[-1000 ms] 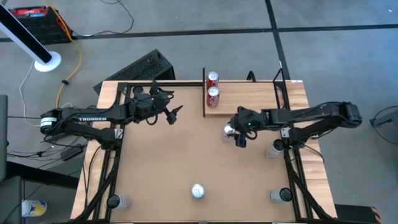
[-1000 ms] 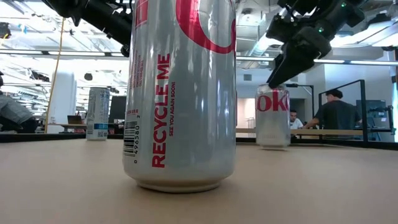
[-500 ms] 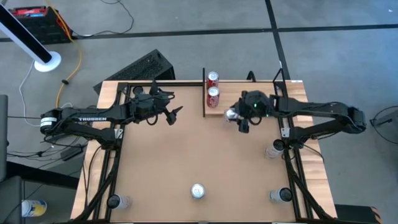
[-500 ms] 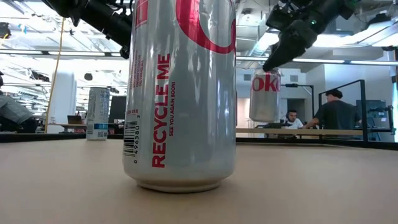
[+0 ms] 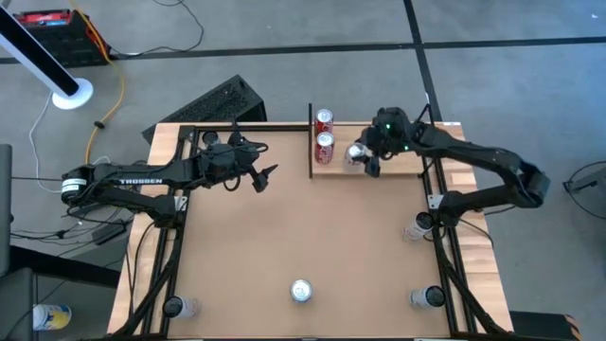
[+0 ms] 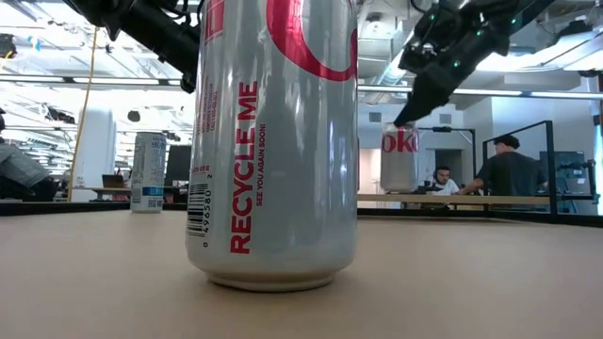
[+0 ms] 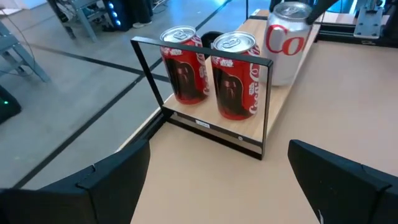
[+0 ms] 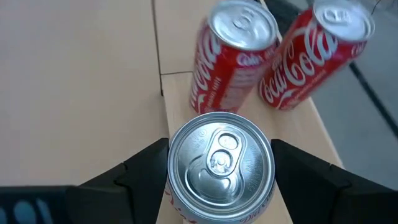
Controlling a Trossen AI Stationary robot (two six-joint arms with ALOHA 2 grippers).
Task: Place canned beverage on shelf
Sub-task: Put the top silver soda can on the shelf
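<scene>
The shelf [image 5: 398, 161] is a pale wood plank at the table's far edge, with a black upright bar [image 5: 311, 142] at its left end. Two red cans [image 5: 325, 144] stand upright on it beside the bar. My right gripper [image 5: 364, 157] is shut on a silver can [image 5: 356, 152], which it holds over the plank just right of the red cans. The low view shows the can's base [image 6: 399, 188] at about the plank's top; whether it rests there I cannot tell. My left gripper [image 5: 261, 176] is open and empty, left of the shelf. My right gripper pinches the silver can's upper wall, just under its rim [image 8: 176, 163], between its two fingers [image 8: 144, 169], one on each side. The fingers come from above, slanting down. The can stays upright, top up, over the shelf.
Another silver can [image 5: 301, 290] stands near the table's front edge and fills the low view [image 6: 273, 141]. A blue-and-white can [image 6: 148, 171] stands farther back on the left. Free plank [image 5: 402, 142] lies right of the held can. People sit in the room behind.
My right gripper has lifted the silver can off the table and carried it toward the far edge. The can has stayed upright and now stands over the shelf beside the red cans.
</scene>
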